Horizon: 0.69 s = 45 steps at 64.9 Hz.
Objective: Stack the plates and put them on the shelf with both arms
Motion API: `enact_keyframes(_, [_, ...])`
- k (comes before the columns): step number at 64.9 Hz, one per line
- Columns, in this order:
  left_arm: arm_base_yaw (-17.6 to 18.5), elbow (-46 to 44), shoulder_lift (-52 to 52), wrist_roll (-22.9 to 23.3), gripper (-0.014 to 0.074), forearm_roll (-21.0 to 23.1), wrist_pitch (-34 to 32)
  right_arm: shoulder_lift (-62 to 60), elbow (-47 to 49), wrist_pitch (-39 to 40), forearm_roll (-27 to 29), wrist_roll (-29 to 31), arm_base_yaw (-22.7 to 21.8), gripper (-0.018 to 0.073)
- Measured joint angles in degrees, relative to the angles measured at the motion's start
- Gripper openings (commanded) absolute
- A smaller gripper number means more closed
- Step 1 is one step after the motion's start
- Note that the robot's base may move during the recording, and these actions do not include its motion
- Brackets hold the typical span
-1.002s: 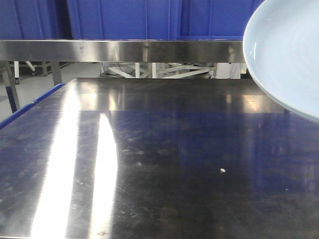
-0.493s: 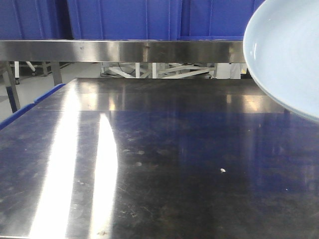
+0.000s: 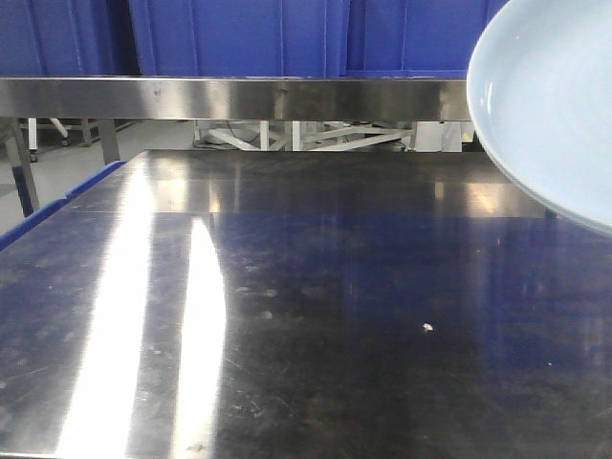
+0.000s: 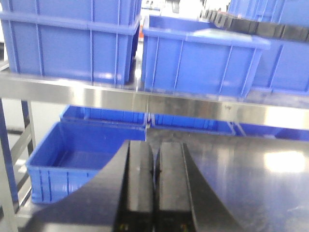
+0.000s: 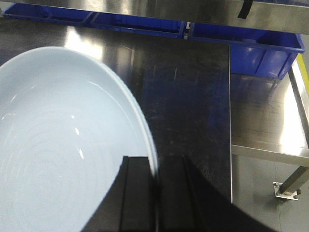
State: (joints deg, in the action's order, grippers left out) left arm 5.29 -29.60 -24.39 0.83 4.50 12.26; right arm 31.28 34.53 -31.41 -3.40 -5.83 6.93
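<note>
One plate [image 5: 63, 145], its rim pinched in the right gripper [image 5: 157, 174], hangs tilted over the bench [image 3: 335, 287]. The left gripper [image 4: 154, 145] is pressed together, empty. Best to level the plate slowly, then clear the shelf [image 3: 239, 96] edge beyond.

txt: we read none | labels/brands/nos.: we see none legible | chkd: blue bins [image 4: 67, 43], shelf edge [image 4: 96, 94], plate [image 5: 58, 145]
</note>
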Motion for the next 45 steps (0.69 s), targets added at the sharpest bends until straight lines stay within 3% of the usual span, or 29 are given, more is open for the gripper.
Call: enact_keyframes(45, [0.0, 0.0, 0.2, 0.0, 0.0099, 0.0, 0.0, 0.0, 0.0, 0.0, 0.0, 0.0, 0.0, 0.005])
